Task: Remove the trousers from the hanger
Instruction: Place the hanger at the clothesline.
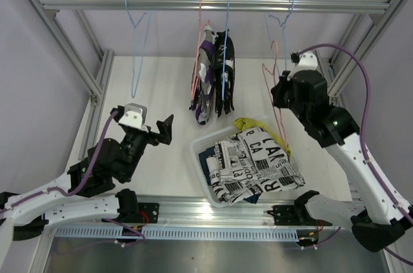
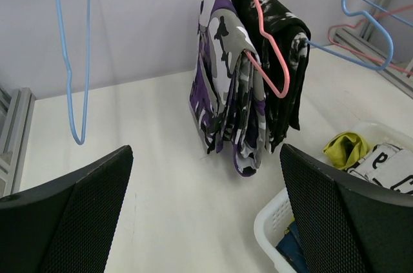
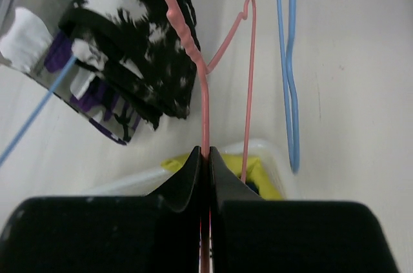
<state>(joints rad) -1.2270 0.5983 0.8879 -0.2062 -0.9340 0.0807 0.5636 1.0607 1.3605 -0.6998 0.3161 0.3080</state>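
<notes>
Nearest the arm bases, a white basket sat on the table with three pairs in it, off their hangers. The grey-white patterned trousers were heaped on top and the yellow trousers lay at the far edge. What looked like the navy trousers was tucked beneath at the left (only a dark sliver showed).

Left of the basket, the left gripper hovered with its fingers wide apart, holding nothing. Right of the basket and farther back, the right gripper had its fingers pressed together on the wire of a bare pink hanger.

Beyond both, the purple-white-black trousers hung on a second pink hanger, touching the black-and-white splatter trousers beside them. An empty blue hanger dangled to the left from the rail.
</notes>
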